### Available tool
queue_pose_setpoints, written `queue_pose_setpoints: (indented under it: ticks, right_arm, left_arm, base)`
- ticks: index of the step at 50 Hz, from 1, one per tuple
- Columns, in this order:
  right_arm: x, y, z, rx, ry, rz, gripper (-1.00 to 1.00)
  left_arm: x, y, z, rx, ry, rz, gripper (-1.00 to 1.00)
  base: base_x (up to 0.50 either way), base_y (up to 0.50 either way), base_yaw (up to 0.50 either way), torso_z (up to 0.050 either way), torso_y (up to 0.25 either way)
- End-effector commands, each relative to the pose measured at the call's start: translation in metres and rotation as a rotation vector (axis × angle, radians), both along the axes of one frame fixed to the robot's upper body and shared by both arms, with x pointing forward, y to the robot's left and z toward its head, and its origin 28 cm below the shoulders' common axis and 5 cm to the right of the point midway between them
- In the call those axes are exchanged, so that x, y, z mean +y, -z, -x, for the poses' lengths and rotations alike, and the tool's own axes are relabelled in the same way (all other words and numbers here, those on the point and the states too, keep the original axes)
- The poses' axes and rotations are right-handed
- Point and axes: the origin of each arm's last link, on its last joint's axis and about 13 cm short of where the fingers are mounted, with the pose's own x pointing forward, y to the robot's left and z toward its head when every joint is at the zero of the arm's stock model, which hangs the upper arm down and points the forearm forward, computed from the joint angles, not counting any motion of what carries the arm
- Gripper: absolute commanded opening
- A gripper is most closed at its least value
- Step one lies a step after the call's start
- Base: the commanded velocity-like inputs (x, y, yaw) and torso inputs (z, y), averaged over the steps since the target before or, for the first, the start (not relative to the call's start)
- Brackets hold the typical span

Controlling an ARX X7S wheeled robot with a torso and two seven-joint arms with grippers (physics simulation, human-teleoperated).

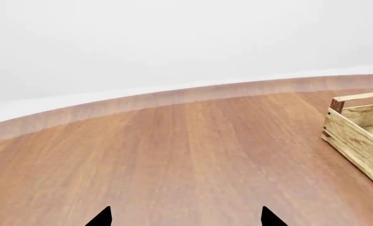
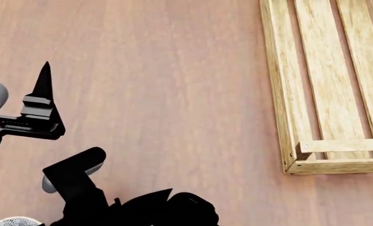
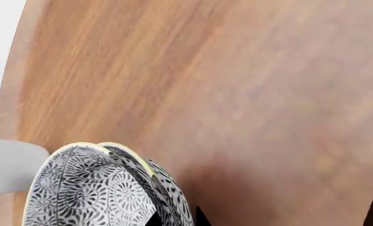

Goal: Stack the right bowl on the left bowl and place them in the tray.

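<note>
Two black-and-white patterned bowls with pale yellow rims are nested one inside the other, the outer bowl (image 3: 86,188) over the inner bowl (image 3: 169,195). They are tilted on edge above the wooden table. My right gripper (image 3: 177,217) is shut on their walls, one dark fingertip on each side. I cannot tell which bowl is which. The tray (image 2: 280,94) is a light-wood slatted crate at the right of the head view; its corner (image 1: 353,136) also shows in the left wrist view. My left gripper (image 1: 186,217) is open over bare table, left of the tray, holding nothing.
The round wooden table's edge (image 1: 174,96) curves beyond the left gripper. A grey rounded part (image 3: 11,165) sits beside the bowls near the table's rim. Black arm links (image 2: 79,179) fill the head view's lower left.
</note>
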Motion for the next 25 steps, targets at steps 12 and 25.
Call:
queue_pose_setpoints:
  ticks: [12,25]
  right_arm:
    - [-0.017,-0.055,-0.036,-0.080,0.151,-0.113,-1.00]
    - [-0.043,-0.111,-0.091,-0.183,0.391,-0.149,-1.00]
  left_arm:
    - [0.000,0.002,0.001,-0.005,-0.001,-0.002,1.00]
    - [0.002,0.003,0.000,-0.005,-0.004,-0.002,1.00]
  base:
    - [0.00,0.00,0.00,0.000,0.000]
    - [0.00,0.00,0.00,0.000,0.000]
